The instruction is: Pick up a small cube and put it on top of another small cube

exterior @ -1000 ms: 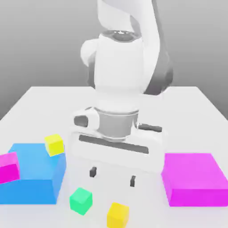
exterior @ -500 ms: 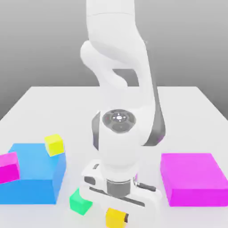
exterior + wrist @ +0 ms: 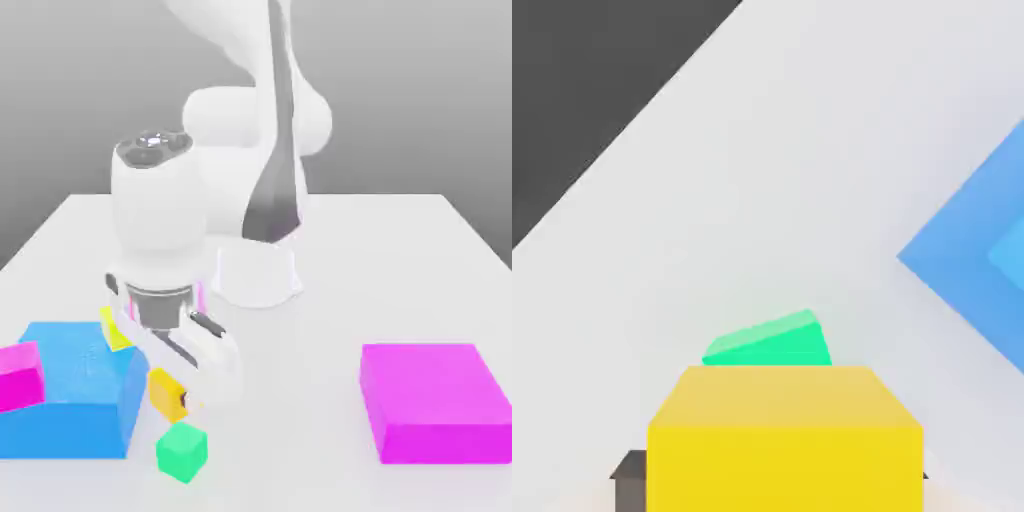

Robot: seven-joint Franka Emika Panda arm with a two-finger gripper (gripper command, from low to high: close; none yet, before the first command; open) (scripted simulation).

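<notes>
Golden-yellow cube [image 3: 166,393] above green cube [image 3: 182,450]

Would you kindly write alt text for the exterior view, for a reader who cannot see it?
A white robot arm's gripper holds a golden-yellow cube above the table, just above a green cube. A large blue block with a magenta cube and a lemon-yellow cube on it sits at the view's left, a large magenta block at its right.

White table [image 3: 400,260] (pale) bears blue block [image 3: 70,400], magenta block [image 3: 435,400], green cube [image 3: 182,450].
</notes>
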